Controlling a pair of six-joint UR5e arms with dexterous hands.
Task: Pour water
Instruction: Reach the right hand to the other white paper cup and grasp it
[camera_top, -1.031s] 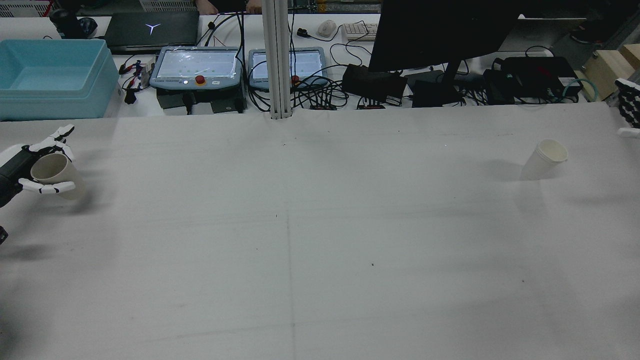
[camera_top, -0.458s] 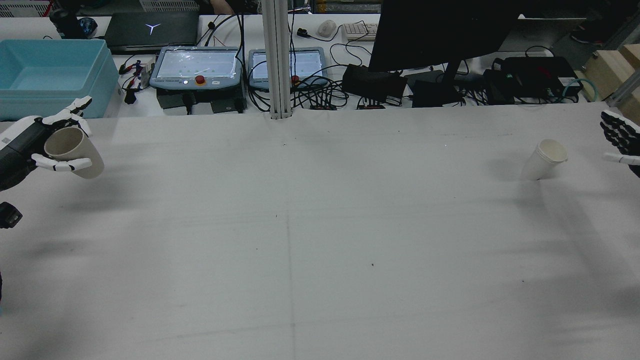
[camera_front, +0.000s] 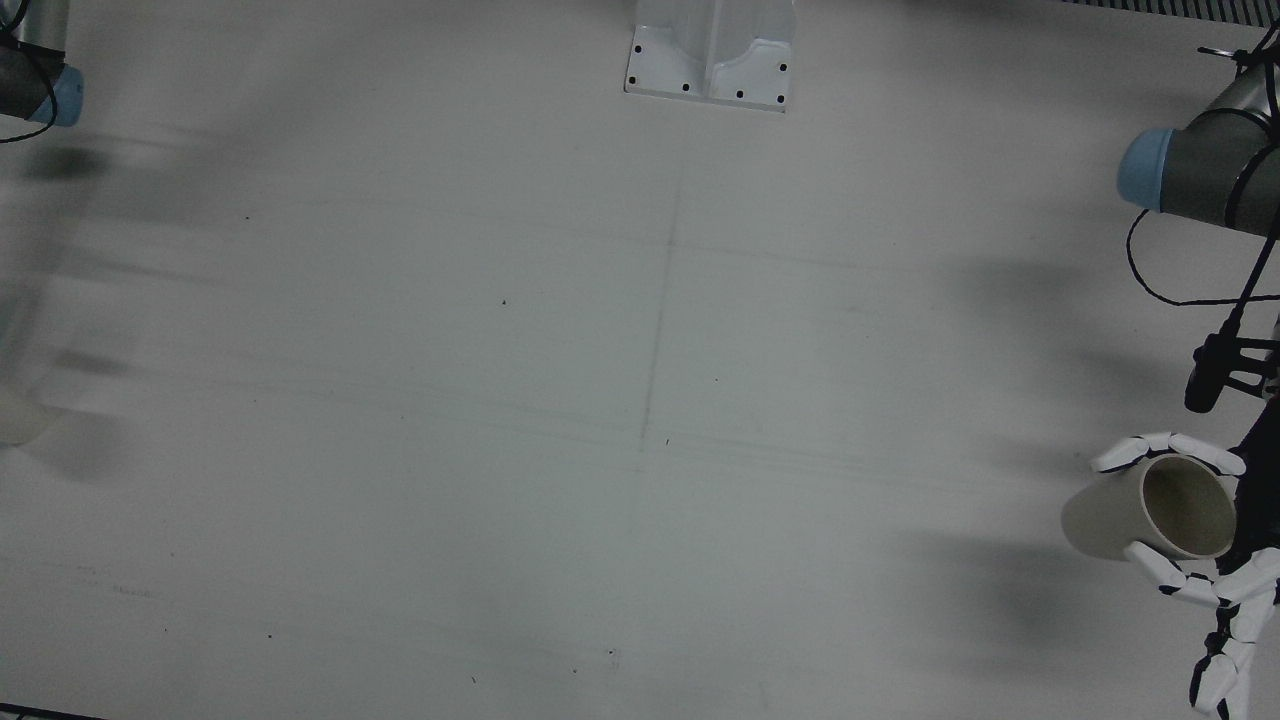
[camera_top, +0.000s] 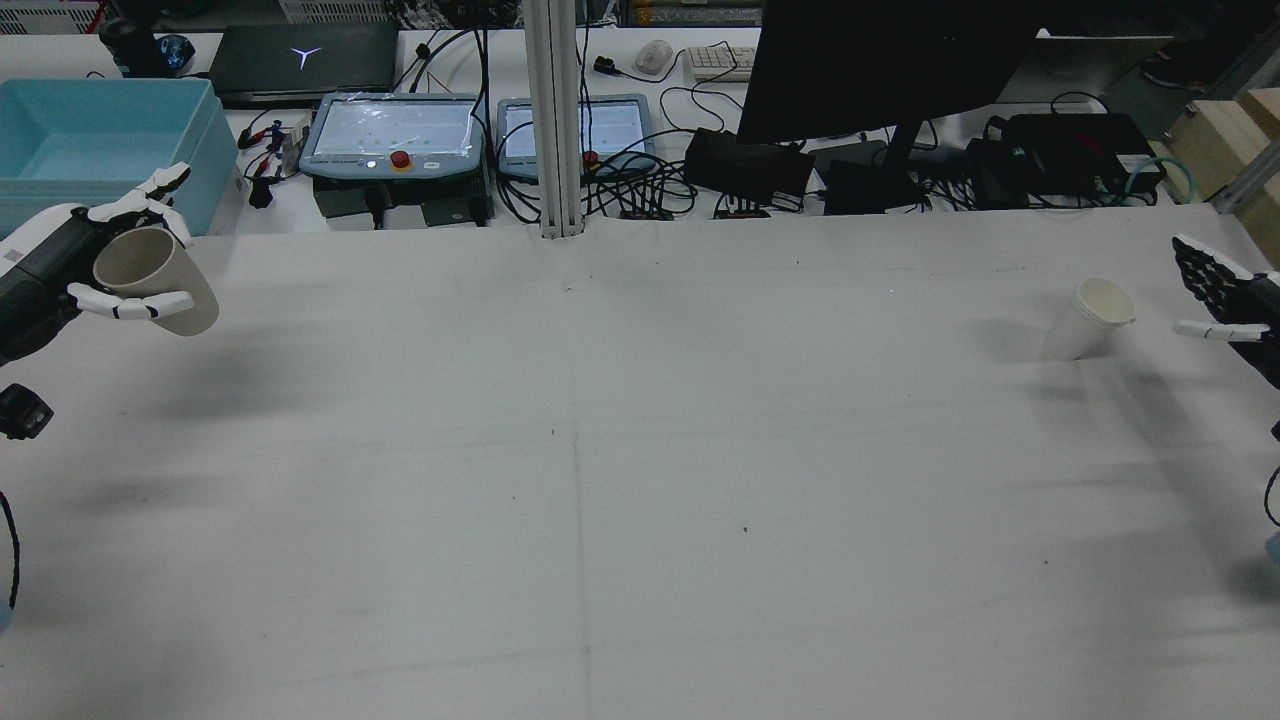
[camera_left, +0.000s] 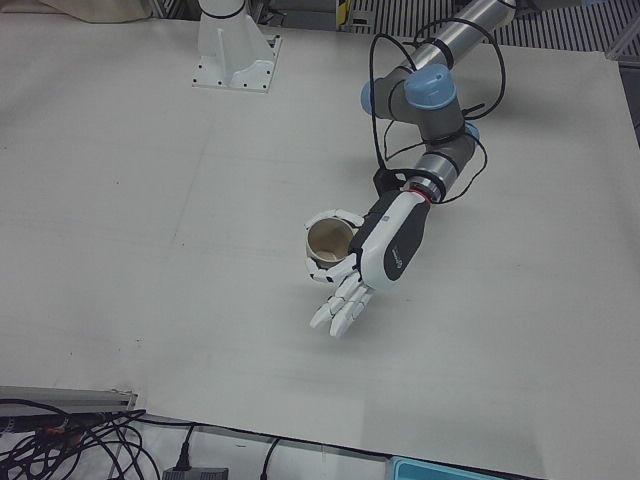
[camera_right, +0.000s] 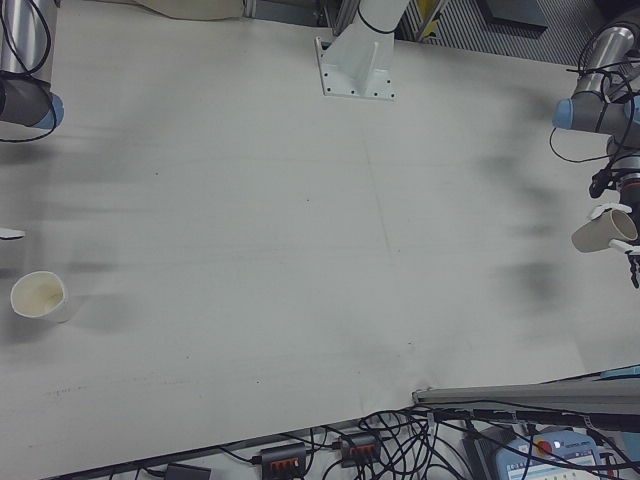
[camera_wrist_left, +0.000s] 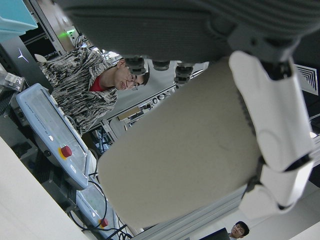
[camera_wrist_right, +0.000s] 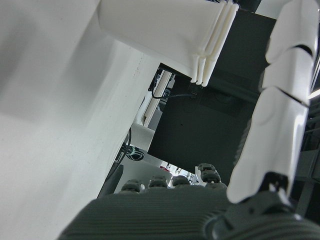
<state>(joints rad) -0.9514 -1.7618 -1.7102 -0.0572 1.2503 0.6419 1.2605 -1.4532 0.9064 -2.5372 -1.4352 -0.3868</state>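
My left hand (camera_top: 55, 275) is shut on a beige paper cup (camera_top: 155, 285) and holds it tilted in the air at the table's far left side. The left-front view shows the cup's open mouth (camera_left: 327, 239) beside the hand (camera_left: 385, 250); the front view has the cup (camera_front: 1165, 510) at its right edge. A white paper cup (camera_top: 1087, 318), apparently a nested stack, stands upright on the table at the right. My right hand (camera_top: 1225, 300) is open, a short way to its right and not touching it. The right hand view shows that cup (camera_wrist_right: 165, 30) beyond the fingers (camera_wrist_right: 280, 110).
A light blue bin (camera_top: 90, 140), two teach pendants (camera_top: 395, 135), a metal post (camera_top: 553, 120), a dark monitor (camera_top: 880, 70) and cables line the far edge. People are visible in the left hand view's background (camera_wrist_left: 90, 90). A white cloth (camera_top: 640, 480) covers the table.
My left hand has lifted the beige cup higher and slightly inward. My right hand has come in from the right edge toward the white cup.
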